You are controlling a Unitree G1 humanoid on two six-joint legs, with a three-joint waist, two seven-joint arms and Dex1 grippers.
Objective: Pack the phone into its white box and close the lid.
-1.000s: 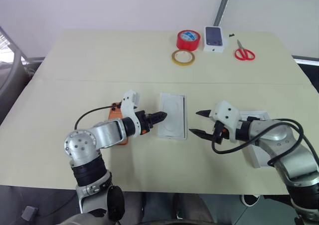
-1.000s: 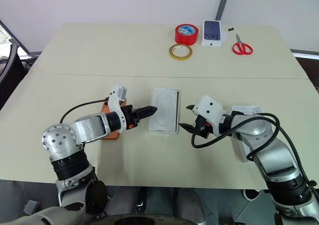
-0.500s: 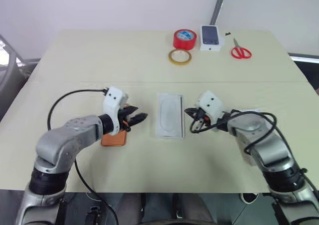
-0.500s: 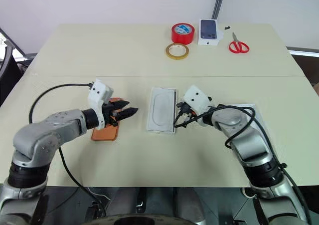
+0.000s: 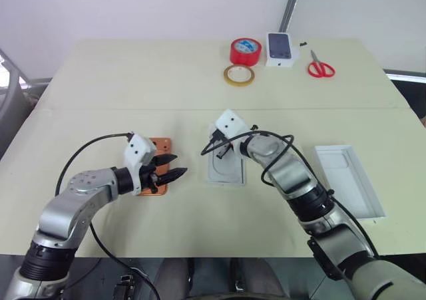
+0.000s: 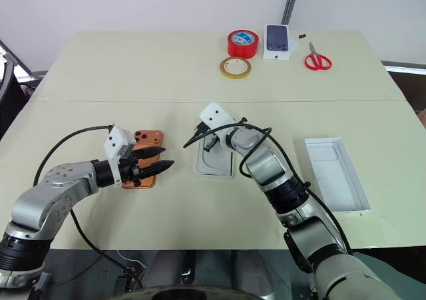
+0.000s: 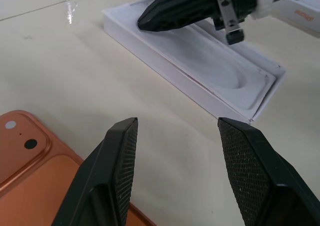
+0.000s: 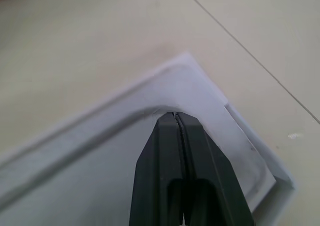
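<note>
Phone (image 5: 155,171), orange and lying back-up with its camera block showing, rests flat on the cream desk (image 5: 200,80), just to the left of the white box (image 5: 225,161). That shallow tray, its moulded insert facing up, sits near the desk's middle. The left gripper (image 5: 174,167) hangs over the phone's edge nearest the white box, its jaws parted with nothing between them, pointing toward the tray. The right gripper (image 6: 191,141) reaches in from the other side of the white box, its jaws pressed tight together and empty, the tips at the tray's far left corner, on or just above the insert; contact cannot be told. The lid (image 5: 349,181) lies open side up, well to the right of the white box. Far beyond the white box, along the desk's back edge, stand a red tape roll (image 5: 245,50), a yellow tape ring (image 5: 239,75), a small white box with a dark phone picture (image 5: 281,49) and red-handled scissors (image 5: 321,68).
</note>
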